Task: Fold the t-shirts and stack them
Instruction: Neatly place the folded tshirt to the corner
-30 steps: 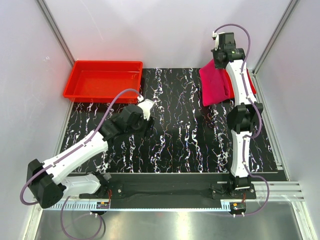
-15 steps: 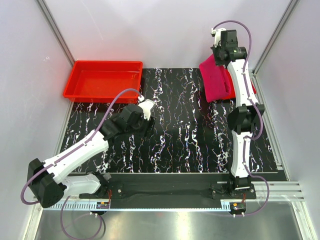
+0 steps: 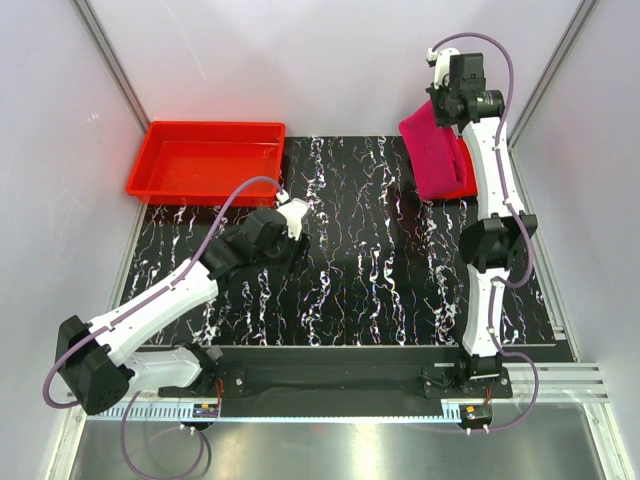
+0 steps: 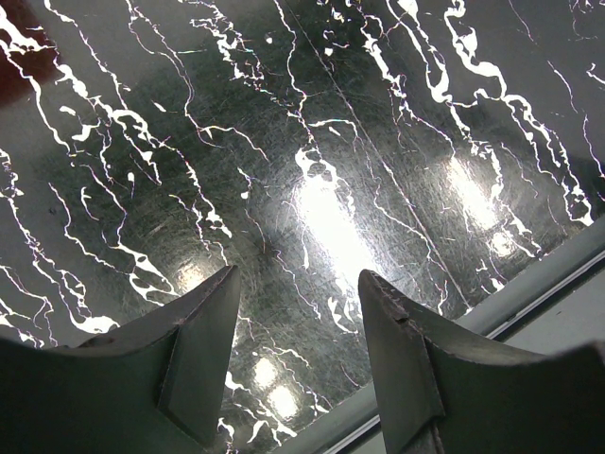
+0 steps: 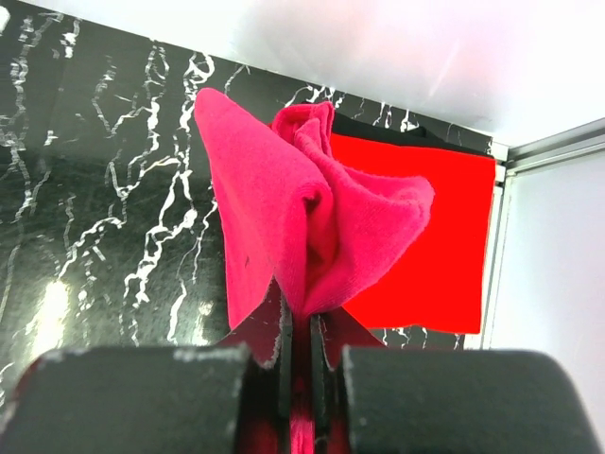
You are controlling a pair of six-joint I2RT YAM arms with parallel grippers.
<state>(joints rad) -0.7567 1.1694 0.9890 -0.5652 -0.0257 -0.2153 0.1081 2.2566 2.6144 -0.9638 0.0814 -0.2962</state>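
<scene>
My right gripper (image 3: 440, 108) is at the far right corner, shut on the magenta-pink t-shirt (image 3: 432, 155), which hangs from it in a bunched fold above the mat. In the right wrist view the shirt (image 5: 284, 218) is pinched between the closed fingers (image 5: 301, 326). The pure red t-shirt (image 5: 430, 236) lies flat and folded on the mat beneath it; in the top view only its edge (image 3: 460, 192) shows. My left gripper (image 3: 290, 250) is open and empty over the mat's left-centre; its fingers (image 4: 203, 350) frame bare mat in the left wrist view.
A rigid red plastic tray (image 3: 205, 158) stands empty at the back left. The black marbled mat (image 3: 370, 270) covers the table. Grey walls and aluminium frame posts close in at both sides; the mat's edge rail (image 4: 529, 284) shows by the left gripper.
My right gripper has risen and moved toward the far wall, lifting the magenta-pink shirt off the red one so it hangs bunched. The left arm has not moved.
</scene>
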